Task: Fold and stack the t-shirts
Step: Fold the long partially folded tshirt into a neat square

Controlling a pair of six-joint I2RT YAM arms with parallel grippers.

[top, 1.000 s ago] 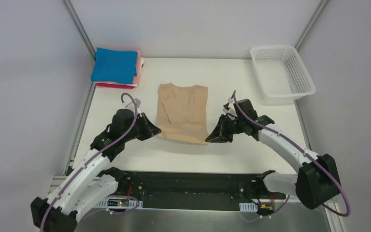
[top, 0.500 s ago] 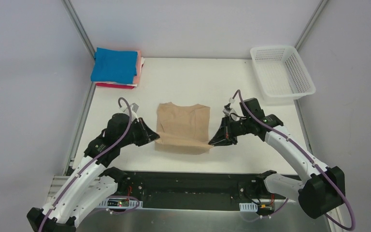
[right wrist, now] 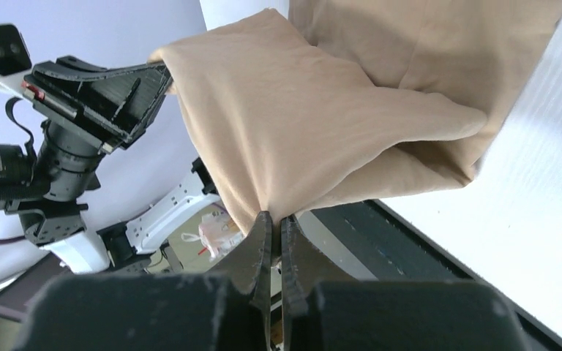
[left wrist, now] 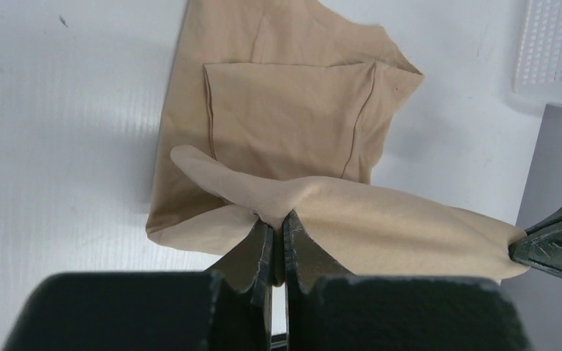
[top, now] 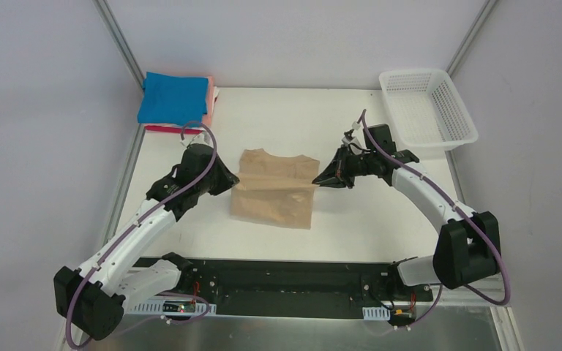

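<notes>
A tan t-shirt (top: pixel 274 194) lies in the middle of the white table, its near hem lifted and carried over the rest of the cloth. My left gripper (top: pixel 235 183) is shut on the hem's left corner, and in the left wrist view the cloth (left wrist: pixel 380 219) is pinched between its fingertips (left wrist: pixel 276 223). My right gripper (top: pixel 316 181) is shut on the right corner; the right wrist view shows the tan fabric (right wrist: pixel 293 124) hanging from its tips (right wrist: pixel 272 219). Folded t-shirts, bright blue (top: pixel 174 99) on top with pink (top: pixel 208 102) and red (top: pixel 162 129) edges, are stacked at the back left.
A white mesh basket (top: pixel 426 108) stands at the back right corner. Grey walls and metal posts (top: pixel 119 44) close in the table on both sides. The black base rail (top: pixel 285 281) runs along the near edge.
Both grippers have carried the shirt's near hem up and away from the near edge, toward the collar. The arms have stretched farther over the table, and the shirt now looks shorter.
</notes>
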